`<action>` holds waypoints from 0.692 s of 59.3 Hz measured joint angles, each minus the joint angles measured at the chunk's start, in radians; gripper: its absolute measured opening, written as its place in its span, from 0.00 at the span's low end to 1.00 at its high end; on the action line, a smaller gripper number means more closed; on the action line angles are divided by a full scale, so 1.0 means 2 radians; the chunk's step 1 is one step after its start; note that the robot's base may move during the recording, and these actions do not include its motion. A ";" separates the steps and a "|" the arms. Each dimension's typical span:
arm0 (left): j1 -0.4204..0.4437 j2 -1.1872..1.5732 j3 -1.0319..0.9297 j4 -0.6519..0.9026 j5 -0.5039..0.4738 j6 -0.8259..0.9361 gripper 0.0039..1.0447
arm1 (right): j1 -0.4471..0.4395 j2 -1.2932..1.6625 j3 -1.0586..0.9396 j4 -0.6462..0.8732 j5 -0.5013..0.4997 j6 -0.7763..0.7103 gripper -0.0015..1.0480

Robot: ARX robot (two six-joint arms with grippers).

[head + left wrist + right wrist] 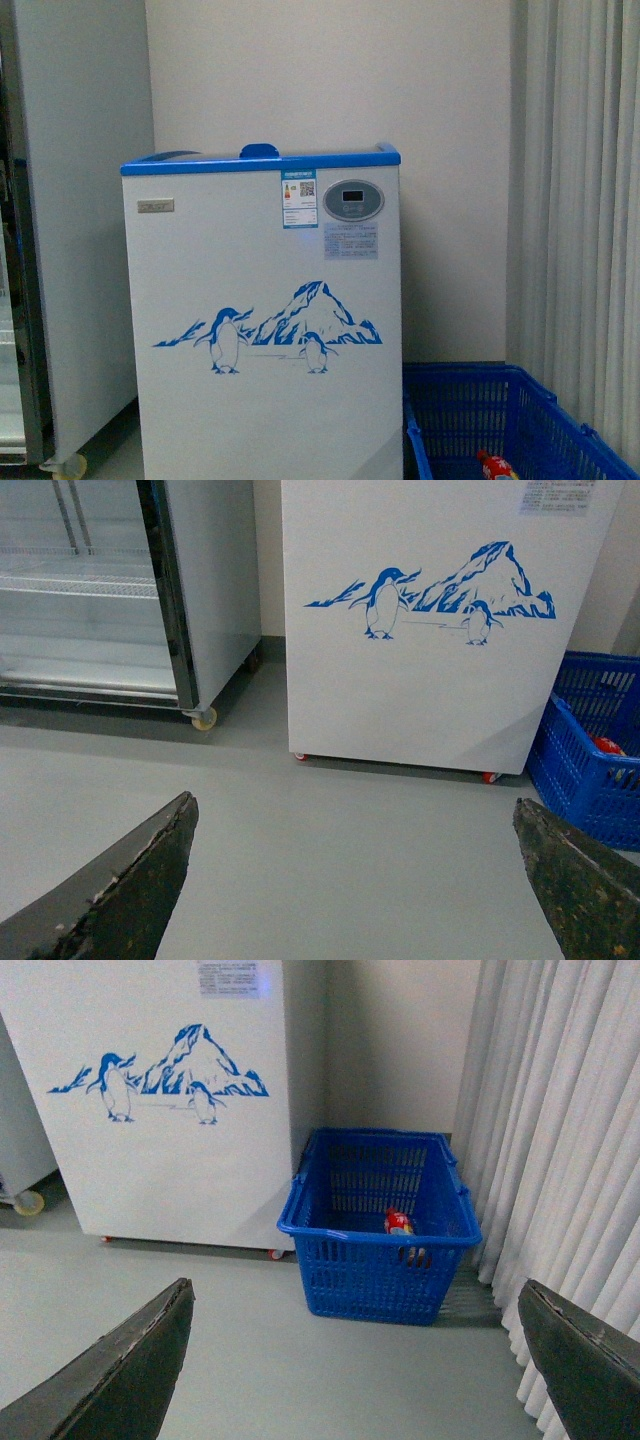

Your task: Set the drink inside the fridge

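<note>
A tall grey cabinet (80, 250) stood at the left edge of the floor (330, 880), on casters, with its glass front and wire shelves showing in the left wrist view. Just beside it, against the back wall, stood the fridge (260, 330). It was white with a blue rim, a blue lid handle (259, 151) on top, an oval grey panel (353, 200) and the penguin drawing on its front. A pale curtain (580, 200) hung along the floor's right edge. In the corner between fridge and curtain sat a blue basket (370, 1280). The left gripper (352, 810) and the right gripper (355, 1287) each hung above bare floor, fingers spread wide and holding nothing. The drink (399, 1223), a small red bottle, lay on the basket's bottom, well apart from both grippers.
</note>
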 joint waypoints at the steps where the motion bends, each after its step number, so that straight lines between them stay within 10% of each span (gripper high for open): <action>1: 0.000 0.000 0.000 0.000 0.000 0.000 0.92 | 0.000 0.000 0.000 0.000 0.000 0.000 0.93; 41: 0.000 0.000 0.000 0.000 0.000 0.000 0.92 | 0.000 0.000 0.000 0.000 0.000 0.000 0.93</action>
